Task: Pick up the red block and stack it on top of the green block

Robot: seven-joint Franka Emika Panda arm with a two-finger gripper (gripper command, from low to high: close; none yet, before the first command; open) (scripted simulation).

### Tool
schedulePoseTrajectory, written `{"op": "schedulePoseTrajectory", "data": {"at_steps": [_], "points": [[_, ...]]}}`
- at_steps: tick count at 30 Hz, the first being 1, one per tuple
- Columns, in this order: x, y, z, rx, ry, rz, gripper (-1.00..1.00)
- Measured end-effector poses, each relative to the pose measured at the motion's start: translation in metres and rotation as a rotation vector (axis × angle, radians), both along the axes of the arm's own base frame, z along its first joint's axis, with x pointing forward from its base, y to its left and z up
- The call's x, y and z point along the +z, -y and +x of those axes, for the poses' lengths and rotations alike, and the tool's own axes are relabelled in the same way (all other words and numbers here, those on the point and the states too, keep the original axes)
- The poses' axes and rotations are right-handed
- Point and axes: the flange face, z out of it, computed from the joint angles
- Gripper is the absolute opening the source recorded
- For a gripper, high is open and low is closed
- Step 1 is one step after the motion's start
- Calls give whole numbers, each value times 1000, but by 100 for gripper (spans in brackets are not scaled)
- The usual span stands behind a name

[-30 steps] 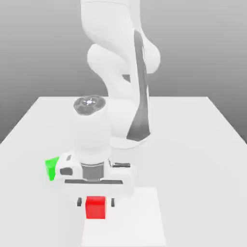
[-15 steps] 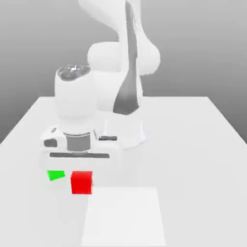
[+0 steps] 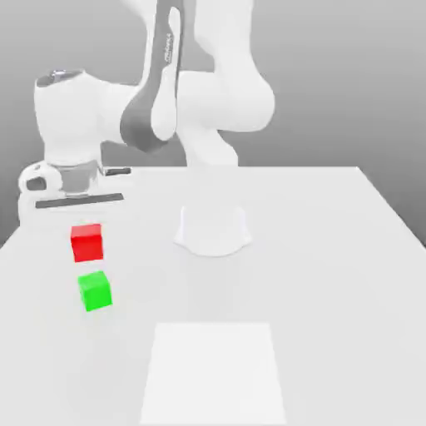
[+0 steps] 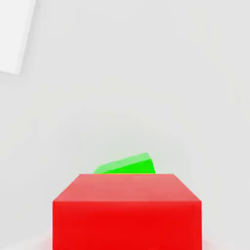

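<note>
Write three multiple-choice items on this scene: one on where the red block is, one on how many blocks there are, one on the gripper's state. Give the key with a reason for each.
1. Where is the red block relative to the green block?
A. Above it, in the air
B. Resting on top of it
C. On the flat white square

2. How many blocks are in the scene?
A. One
B. Two
C. Three

3. What state is the gripper in?
A. Open and empty
B. Shut on the green block
C. Shut on the red block

Key: 1 A, the exterior view shows a gap between the two blocks. 2 B, one red and one green. 3 C, the red block hangs under the hand off the table and sits close before the hand camera.
</note>
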Motion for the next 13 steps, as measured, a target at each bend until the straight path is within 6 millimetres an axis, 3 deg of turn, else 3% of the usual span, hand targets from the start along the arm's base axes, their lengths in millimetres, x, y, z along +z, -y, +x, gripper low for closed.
{"op": "schedulePoseTrajectory", "data": {"at_steps": [13], "points": [[-49, 3, -5, -8, -15, -27, -100]]}}
